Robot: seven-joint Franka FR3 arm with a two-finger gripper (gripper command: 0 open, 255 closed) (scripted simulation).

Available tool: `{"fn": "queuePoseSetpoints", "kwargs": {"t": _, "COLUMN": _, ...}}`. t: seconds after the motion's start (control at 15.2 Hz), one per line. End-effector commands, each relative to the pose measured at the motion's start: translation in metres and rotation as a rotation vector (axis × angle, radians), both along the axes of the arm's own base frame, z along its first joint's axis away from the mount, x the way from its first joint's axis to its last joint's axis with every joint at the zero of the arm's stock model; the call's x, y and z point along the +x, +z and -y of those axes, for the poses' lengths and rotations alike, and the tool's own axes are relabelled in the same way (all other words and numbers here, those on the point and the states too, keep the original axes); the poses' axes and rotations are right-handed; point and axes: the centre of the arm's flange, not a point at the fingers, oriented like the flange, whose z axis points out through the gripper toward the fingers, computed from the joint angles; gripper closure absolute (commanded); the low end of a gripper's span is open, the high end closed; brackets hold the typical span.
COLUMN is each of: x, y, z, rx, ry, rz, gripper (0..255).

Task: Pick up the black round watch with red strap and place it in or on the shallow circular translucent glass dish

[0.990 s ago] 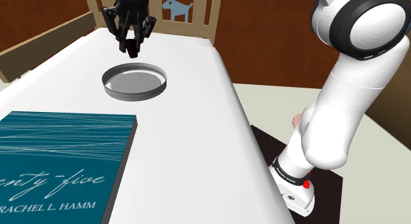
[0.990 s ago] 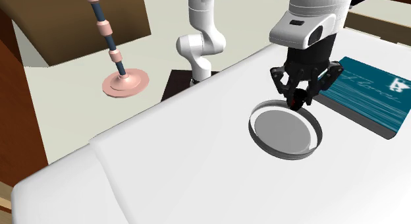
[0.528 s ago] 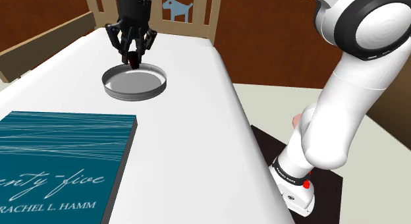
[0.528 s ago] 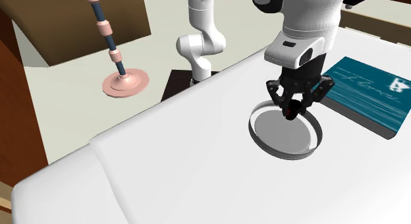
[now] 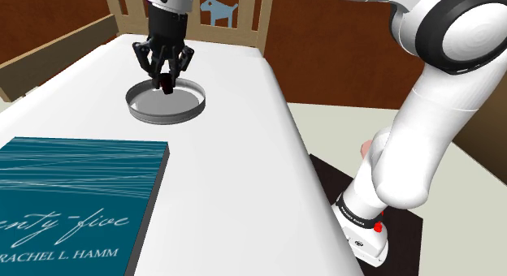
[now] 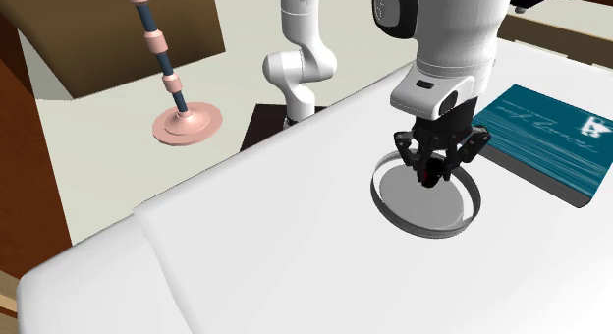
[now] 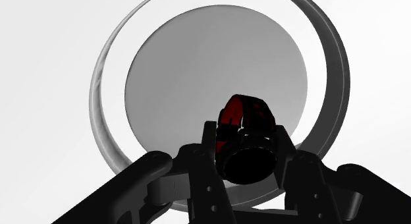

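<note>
Gripper [image 5: 166, 78] clamped on watch [image 7: 245, 140], has dropped from far rim to low over dish [image 5: 154, 118] centre; release likely next.

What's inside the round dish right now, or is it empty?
Empty. The dish has a bare grey floor. The watch hangs above it, clasped by the gripper, not lying in it.

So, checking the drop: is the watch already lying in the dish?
No, the gripper holds the watch clasped over the dish.
</note>
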Motion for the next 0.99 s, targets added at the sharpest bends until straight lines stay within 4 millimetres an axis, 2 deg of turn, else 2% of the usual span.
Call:
{"fn": "queuePoseSetpoints", "kwargs": {"t": 0.0, "x": 0.000, "y": 0.000, "z": 0.000, "rx": 0.000, "ry": 0.000, "rz": 0.000, "gripper": 255}}
{"fn": "queuePoseSetpoints", "kwargs": {"t": 0.13, "x": 0.000, "y": 0.000, "z": 0.000, "rx": 0.000, "ry": 0.000, "rz": 0.000, "gripper": 255}}
{"fn": "queuePoseSetpoints", "kwargs": {"t": 0.2, "x": 0.000, "y": 0.000, "z": 0.000, "rx": 0.000, "ry": 0.000, "rz": 0.000, "gripper": 0}}
{"fn": "queuePoseSetpoints", "kwargs": {"t": 0.53, "x": 0.000, "y": 0.000, "z": 0.000, "rx": 0.000, "ry": 0.000, "rz": 0.000, "gripper": 0}}
{"fn": "queuePoseSetpoints", "kwargs": {"t": 0.79, "x": -0.003, "y": 0.049, "z": 0.010, "rx": 0.000, "ry": 0.000, "rz": 0.000, "gripper": 0}}
{"fn": "queuePoseSetpoints", "kwargs": {"t": 0.92, "x": -0.003, "y": 0.049, "z": 0.010, "rx": 0.000, "ry": 0.000, "rz": 0.000, "gripper": 0}}
